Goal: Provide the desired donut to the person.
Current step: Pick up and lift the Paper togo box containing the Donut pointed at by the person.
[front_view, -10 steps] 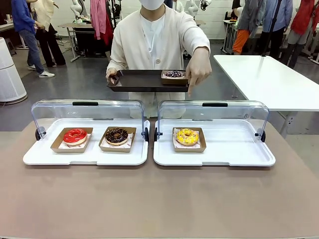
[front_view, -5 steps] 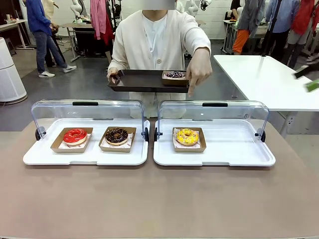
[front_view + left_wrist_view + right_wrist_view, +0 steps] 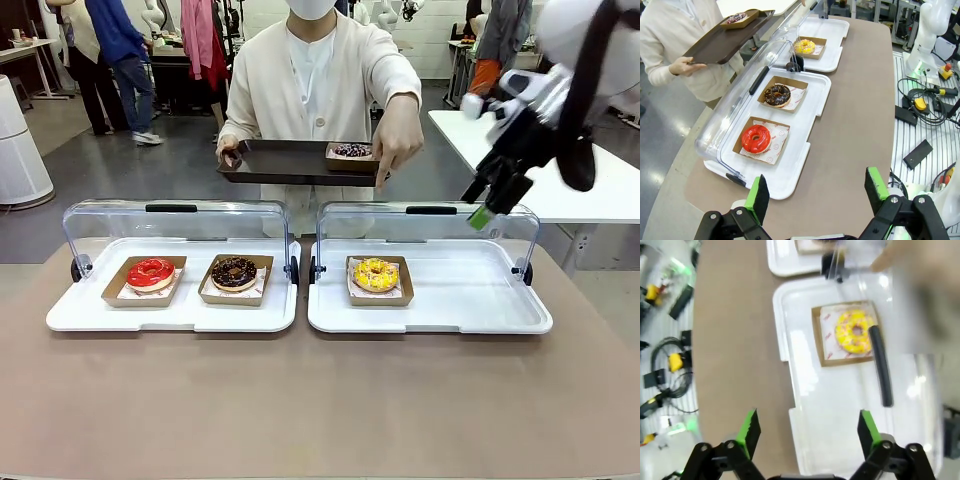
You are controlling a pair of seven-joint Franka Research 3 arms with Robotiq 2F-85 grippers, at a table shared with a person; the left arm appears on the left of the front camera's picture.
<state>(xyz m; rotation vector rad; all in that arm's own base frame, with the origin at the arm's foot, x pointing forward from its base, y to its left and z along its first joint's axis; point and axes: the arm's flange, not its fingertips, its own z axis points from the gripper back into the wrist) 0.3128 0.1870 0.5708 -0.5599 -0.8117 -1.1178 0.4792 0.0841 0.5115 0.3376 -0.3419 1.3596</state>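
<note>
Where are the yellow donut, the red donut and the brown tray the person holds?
yellow donut [image 3: 366,272], front view, icing left of its hole
red donut [image 3: 140,274], front view, icing left of its hole
brown tray [image 3: 280,157], front view, its bare floor

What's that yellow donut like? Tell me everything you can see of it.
The yellow donut is a whole ring with glossy yellow icing and small darker specks, lying flat. It rests on white printed paper in a shallow brown cardboard tray, at the left end of the right-hand white display tray, whose clear lid is swung open behind it. Nothing else touches it. The person's hand points down towards it from beyond the lid.
</note>
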